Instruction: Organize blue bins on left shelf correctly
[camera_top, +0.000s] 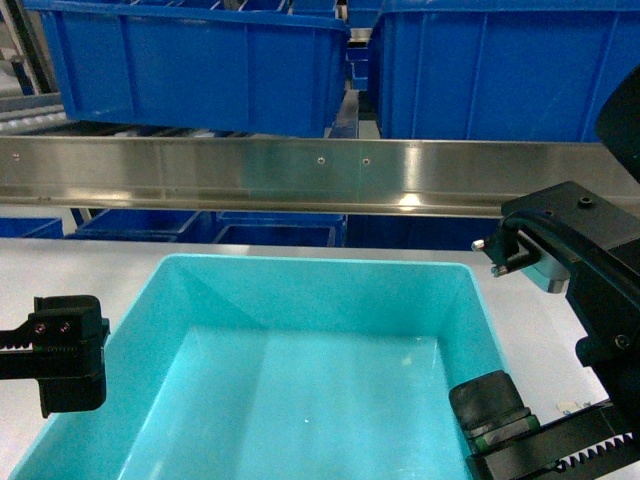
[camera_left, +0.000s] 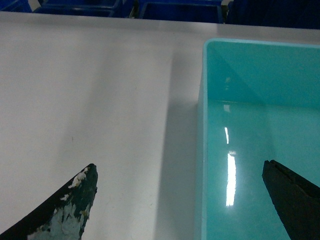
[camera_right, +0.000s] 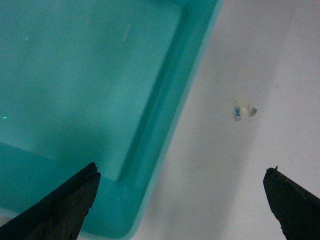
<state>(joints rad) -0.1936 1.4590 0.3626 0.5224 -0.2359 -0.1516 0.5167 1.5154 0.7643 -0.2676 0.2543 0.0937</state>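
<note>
With both grippers wide open astride the tub's (camera_top: 300, 380) side walls, gripping nothing, I'd close left (camera_left: 180, 200) and right (camera_right: 180, 200) together; lift level.

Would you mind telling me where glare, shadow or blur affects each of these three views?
Head view: a bright hotspot on the steel crossbar, otherwise fairly sharp. Left wrist view: white glare streaks on the floor of the turquoise bin, a soft shadow on the table beside its wall. Right wrist view: soft overall, and the small scrap on the table is too blurred to identify.
</note>
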